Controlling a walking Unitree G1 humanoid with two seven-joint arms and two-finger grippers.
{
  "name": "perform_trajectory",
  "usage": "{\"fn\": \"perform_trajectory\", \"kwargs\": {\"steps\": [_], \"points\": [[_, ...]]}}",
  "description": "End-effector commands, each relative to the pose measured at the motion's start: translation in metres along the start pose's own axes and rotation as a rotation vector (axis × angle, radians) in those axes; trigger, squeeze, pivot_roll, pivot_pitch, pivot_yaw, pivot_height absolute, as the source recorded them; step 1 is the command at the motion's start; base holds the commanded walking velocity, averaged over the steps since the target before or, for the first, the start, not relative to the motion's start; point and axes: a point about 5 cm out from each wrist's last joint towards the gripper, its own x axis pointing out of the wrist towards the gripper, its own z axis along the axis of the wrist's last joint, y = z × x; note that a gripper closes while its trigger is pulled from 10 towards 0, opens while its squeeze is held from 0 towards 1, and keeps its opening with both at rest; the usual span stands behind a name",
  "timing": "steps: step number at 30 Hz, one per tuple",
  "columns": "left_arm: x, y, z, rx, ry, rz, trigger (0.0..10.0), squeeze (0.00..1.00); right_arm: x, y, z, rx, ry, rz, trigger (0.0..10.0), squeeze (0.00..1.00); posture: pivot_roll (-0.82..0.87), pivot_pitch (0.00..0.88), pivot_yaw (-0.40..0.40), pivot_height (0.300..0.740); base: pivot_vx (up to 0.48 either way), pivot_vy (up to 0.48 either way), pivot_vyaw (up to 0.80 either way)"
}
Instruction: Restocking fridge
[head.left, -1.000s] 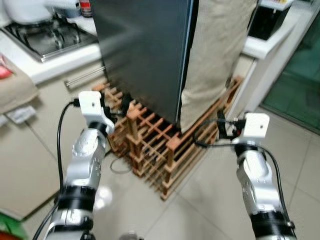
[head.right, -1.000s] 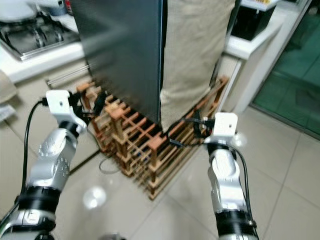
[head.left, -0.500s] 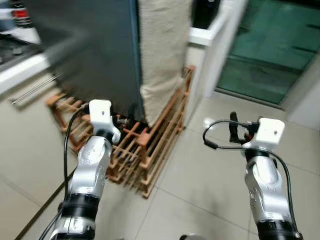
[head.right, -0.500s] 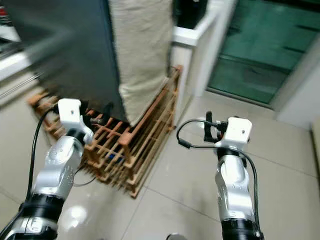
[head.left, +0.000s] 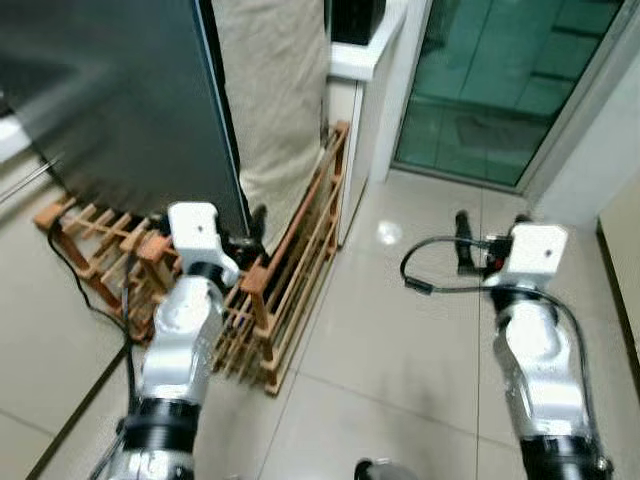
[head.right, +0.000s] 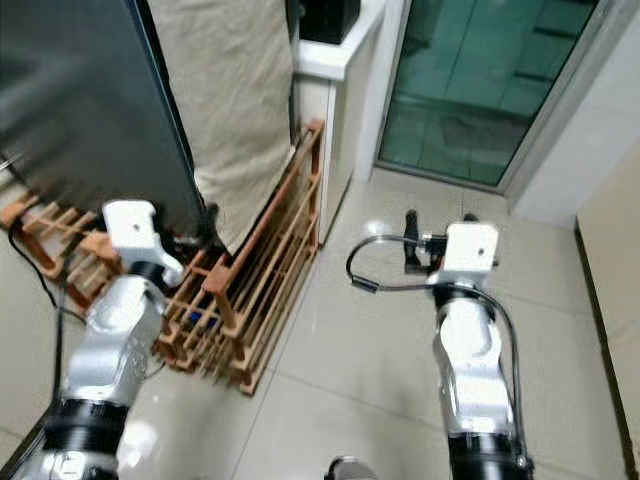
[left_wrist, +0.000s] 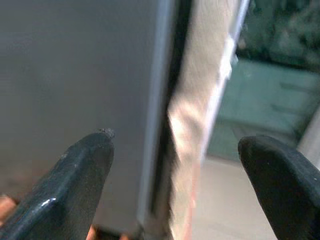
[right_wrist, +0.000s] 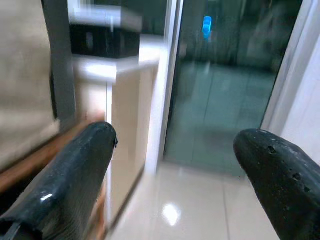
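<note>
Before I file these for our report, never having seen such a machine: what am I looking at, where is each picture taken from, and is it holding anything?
This is a robot with two silver arms, each ending in two long black fingers. The two wide pictures come from cameras in its head, looking down and forward. They show the left gripper raised near a dark grey fridge, which stands on a wooden slatted rack with a beige cloth hanging down its side. The right gripper is raised over the tiled floor, facing a green glass door. The two close pictures come from wrist cameras looking along each gripper's fingers. Both grippers are open and hold nothing.
</note>
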Motion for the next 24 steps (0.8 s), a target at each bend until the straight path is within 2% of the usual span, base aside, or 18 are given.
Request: {"fn": "perform_trajectory", "kwargs": {"steps": [1, 2, 3, 4, 8, 9, 10, 12, 14, 18, 24], "points": [[-0.001, 0.002, 0.012, 0.003, -0.031, 0.016, 10.0, 0.0, 0.002, -0.002, 0.017, -0.006, -0.065, -0.005, 10.0, 0.33, -0.1, 0.0, 0.014, 0.74, 0.0, 0.0, 0.0], [-0.008, 0.004, 0.017, 0.006, -0.035, 0.018, 10.0, 0.0, -0.001, -0.003, 0.024, -0.008, -0.084, -0.013, 10.0, 0.33, -0.1, 0.0, 0.012, 0.74, 0.0, 0.0, 0.0], [-0.008, 0.004, 0.017, 0.006, -0.035, 0.018, 10.0, 0.0, -0.001, -0.003, 0.024, -0.008, -0.084, -0.013, 10.0, 0.33, -0.1, 0.0, 0.012, 0.74, 0.0, 0.0, 0.0], [-0.019, 0.003, 0.018, 0.004, -0.021, 0.005, 10.0, 0.0, -0.009, -0.006, 0.027, -0.002, -0.081, -0.034, 10.0, 0.33, -0.1, 0.0, 0.005, 0.74, 0.0, 0.0, 0.0], [-0.047, -0.005, 0.02, 0.032, 0.016, -0.072, 10.0, 0.0, -0.038, -0.005, 0.026, -0.002, -0.026, -0.021, 10.0, 0.33, -0.09, 0.0, -0.015, 0.74, 0.0, 0.0, 0.0], [-0.047, -0.005, 0.02, 0.032, 0.016, -0.072, 10.0, 0.0, -0.038, -0.005, 0.026, -0.002, -0.026, -0.021, 10.0, 0.33, -0.09, 0.0, -0.015, 0.74, 0.0, 0.0, 0.0], [-0.06, -0.001, 0.02, 0.058, 0.03, -0.08, 10.0, 0.0, -0.059, -0.012, 0.014, 0.004, 0.066, -0.027, 10.0, 0.33, -0.08, 0.0, -0.028, 0.74, 0.0, 0.0, 0.0], [-0.066, 0.006, 0.018, 0.104, 0.043, -0.057, 10.0, 0.0, -0.07, -0.021, 0.006, 0.013, 0.128, -0.053, 10.0, 0.33, -0.08, 0.0, -0.028, 0.74, 0.0, 0.0, 0.0], [-0.064, 0.011, 0.013, 0.102, 0.055, -0.016, 10.0, 0.0, -0.068, -0.023, 0.006, 0.004, 0.12, -0.057, 10.0, 0.34, -0.09, 0.0, -0.024, 0.74, 0.0, 0.0, 0.0], [-0.051, -0.001, 0.024, 0.062, 0.005, -0.027, 10.0, 0.0, -0.054, -0.018, 0.013, -0.011, 0.07, -0.056, 10.0, 0.33, -0.09, 0.0, -0.016, 0.74, 0.0, 0.0, 0.0], [-0.031, -0.01, 0.053, -0.003, -0.13, 0.003, 10.0, 0.0, -0.031, -0.014, 0.057, -0.115, -0.149, -0.031, 10.0, 0.33, -0.11, 0.0, -0.004, 0.74, 0.0, 0.0, 0.0]]}}
